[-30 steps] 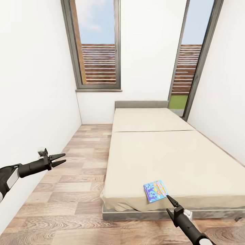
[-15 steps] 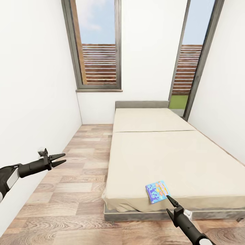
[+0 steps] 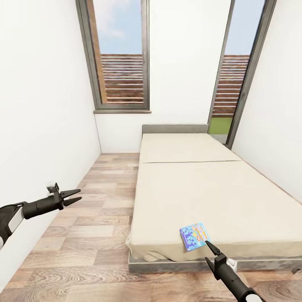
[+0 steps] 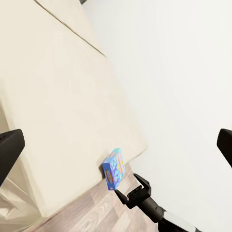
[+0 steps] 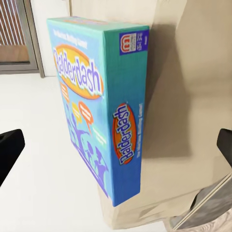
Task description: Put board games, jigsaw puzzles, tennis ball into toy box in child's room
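Observation:
A small blue board game (image 3: 193, 236), lettered Balderdash, lies flat on the beige bed (image 3: 201, 188) near its foot edge. My right gripper (image 3: 206, 251) is open just short of the box, with its upper fingertip at the box's near corner. In the right wrist view the box (image 5: 96, 106) stands close ahead between the spread fingertips (image 5: 9, 147), not touching them. My left gripper (image 3: 79, 194) hangs open and empty over the wood floor, left of the bed. The left wrist view looks across the mattress to the box (image 4: 114, 169) and the right gripper (image 4: 129, 186).
White walls close in on both sides. A tall dark-framed window (image 3: 121, 58) and a glazed door (image 3: 230, 79) stand behind the grey headboard (image 3: 174, 128). A strip of plank floor (image 3: 92, 218) runs between the left wall and the bed.
The whole head view has shifted very slightly, bed and box together, so the camera moved. Both arms keep their pose and both grippers stay open.

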Available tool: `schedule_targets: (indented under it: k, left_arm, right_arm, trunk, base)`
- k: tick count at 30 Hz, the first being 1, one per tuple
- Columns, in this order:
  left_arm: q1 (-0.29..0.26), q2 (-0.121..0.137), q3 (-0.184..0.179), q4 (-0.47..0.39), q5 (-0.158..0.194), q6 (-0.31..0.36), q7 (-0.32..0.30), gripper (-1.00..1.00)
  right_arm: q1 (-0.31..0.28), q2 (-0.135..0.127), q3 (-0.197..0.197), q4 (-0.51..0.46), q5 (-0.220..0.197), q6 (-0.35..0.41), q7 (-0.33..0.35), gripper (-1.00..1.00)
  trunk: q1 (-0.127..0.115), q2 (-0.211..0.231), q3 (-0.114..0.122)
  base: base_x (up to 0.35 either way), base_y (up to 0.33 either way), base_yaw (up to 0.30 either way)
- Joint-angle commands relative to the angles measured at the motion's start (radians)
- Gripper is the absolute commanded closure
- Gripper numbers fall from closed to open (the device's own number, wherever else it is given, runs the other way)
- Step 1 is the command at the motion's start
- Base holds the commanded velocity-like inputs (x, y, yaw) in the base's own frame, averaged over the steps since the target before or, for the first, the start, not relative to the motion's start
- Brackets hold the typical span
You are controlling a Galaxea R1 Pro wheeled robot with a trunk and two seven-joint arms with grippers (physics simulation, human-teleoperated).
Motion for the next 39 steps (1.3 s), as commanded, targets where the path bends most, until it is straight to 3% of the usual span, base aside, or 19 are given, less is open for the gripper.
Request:
schedule_targets:
  k: [1, 21, 39]
  left_arm:
    - [0.0, 0.0, 0.001, 0.0, 0.001, 0.011, -0.003, -1.0]
    - [0.0, 0.0, -0.001, 0.0, 0.001, 0.012, -0.003, -1.0]
    - [0.0, 0.0, 0.0, 0.0, 0.001, 0.011, -0.003, -1.0]
  right_arm:
    - [-0.001, 0.0, -0.002, 0.0, -0.006, 0.008, 0.001, -1.0]
    - [-0.001, -0.004, -0.003, 0.002, -0.007, 0.009, 0.001, -1.0]
    - [-0.001, -0.01, -0.004, 0.002, -0.007, 0.057, -0.001, -1.0]
  trunk:
    - [0.0, 0.0, -0.001]
    - [0.0, 0.0, -0.001]
    - [0.0, 0.0, -0.001]
  base:
    - [0.0, 0.0, 0.0]
    - [0.04, 0.05, 0.0]
    - [0.0, 0.0, 0.0]
